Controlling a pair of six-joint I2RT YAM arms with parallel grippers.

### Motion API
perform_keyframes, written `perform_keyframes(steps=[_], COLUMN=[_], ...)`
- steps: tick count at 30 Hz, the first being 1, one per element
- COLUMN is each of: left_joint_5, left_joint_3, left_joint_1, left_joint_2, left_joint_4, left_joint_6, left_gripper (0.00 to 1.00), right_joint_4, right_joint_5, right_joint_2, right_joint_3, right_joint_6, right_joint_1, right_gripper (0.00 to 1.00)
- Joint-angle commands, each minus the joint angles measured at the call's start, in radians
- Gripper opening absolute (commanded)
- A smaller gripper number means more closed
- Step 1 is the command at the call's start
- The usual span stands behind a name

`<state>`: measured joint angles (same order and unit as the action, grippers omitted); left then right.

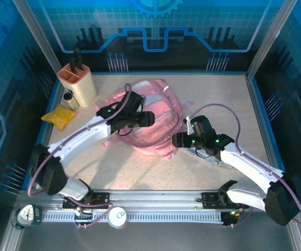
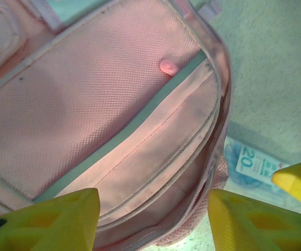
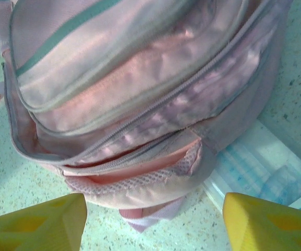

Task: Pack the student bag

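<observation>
The student bag [image 1: 158, 137], soft and pink, lies flat in the middle of the table. My left gripper [image 1: 151, 119] hovers over its middle, open, with nothing between the yellow fingers. In the left wrist view the gripper [image 2: 153, 222] sits above the bag's [image 2: 98, 104] zipped front pocket and curved edge. My right gripper [image 1: 175, 140] is at the bag's right rim, open and empty. In the right wrist view it [image 3: 153, 222] faces the bag [image 3: 129, 78], whose zip [image 3: 114, 162] gapes a little. A clear plastic pack with blue-and-white contents [image 3: 265, 167] lies partly under the bag.
A tan holder [image 1: 79, 83] with a dark tool stands at the back left, a small jar [image 1: 69, 99] beside it and a yellow packet [image 1: 60, 116] in front. The clear plastic pack shows under my right arm. Blue walls enclose the table.
</observation>
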<state>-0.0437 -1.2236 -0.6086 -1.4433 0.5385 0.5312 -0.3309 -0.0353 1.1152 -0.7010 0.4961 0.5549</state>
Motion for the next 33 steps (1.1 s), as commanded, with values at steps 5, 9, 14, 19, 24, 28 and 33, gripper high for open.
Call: perform_keyframes(steps=[5,9,14,19,24,28,33], left_joint_5=[-0.004,0.004,0.055,0.13,0.203,0.189,0.231], left_joint_3=[0.3,0.401,0.467,0.447,0.403,0.366,0.362], left_joint_1=[0.173,0.28,0.426,0.503,0.506,0.506,0.501], left_joint_2=[0.188,0.228,0.168,0.054,-0.088,-0.177,-0.172], left_joint_4=[-0.068,-0.1,-0.186,-0.302,-0.423,-0.425,-0.451], left_joint_6=[0.165,0.187,0.205,0.19,0.203,0.231,0.245], left_gripper=[0.65,0.67,0.66,0.61,0.51,0.27,0.02], right_joint_4=[-0.051,-0.028,0.037,0.072,0.141,0.181,0.21], right_joint_5=[-0.104,-0.1,-0.118,-0.107,-0.1,-0.088,-0.033], right_joint_2=[0.03,0.064,0.119,0.16,0.203,0.254,0.326], right_joint_3=[-0.004,0.002,0.025,0.033,0.048,0.026,-0.036], right_joint_6=[0.042,0.069,0.122,0.155,0.177,0.184,0.135], right_joint_1=[0.038,0.094,0.132,0.162,0.169,0.168,0.126], right_gripper=[0.7,0.7,0.7,0.7,0.7,0.7,0.72])
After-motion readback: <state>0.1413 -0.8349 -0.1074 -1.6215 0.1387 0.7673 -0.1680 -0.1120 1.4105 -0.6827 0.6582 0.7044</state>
